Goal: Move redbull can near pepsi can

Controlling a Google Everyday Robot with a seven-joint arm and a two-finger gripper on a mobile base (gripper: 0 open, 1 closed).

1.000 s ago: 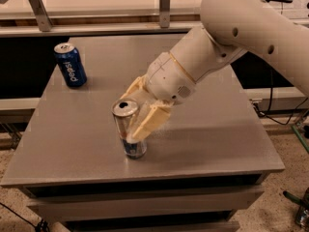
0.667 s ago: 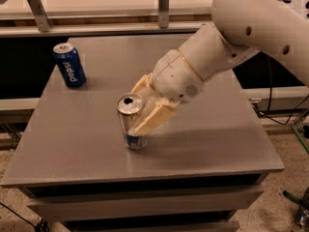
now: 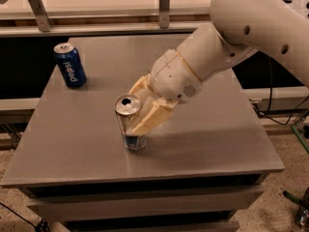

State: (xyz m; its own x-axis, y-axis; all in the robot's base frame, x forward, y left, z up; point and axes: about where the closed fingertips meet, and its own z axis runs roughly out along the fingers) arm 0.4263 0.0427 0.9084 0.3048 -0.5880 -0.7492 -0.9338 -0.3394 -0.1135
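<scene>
Close to me, my gripper point(image 3: 140, 114) squeezes the tall silver redbull can point(image 3: 128, 124), which stands near the front of the gray table point(image 3: 217, 144). Far off at 10 o'clock stands the blue pepsi can point(image 3: 70, 65); white letters say "pepsi".

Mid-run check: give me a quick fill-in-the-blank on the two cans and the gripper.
1. The redbull can sits between the ____ of the gripper.
2. The pepsi can stands ____ near a corner of the table, untouched.
3. The pepsi can's lettering is ____.
Missing words: fingers; upright; white.
</scene>
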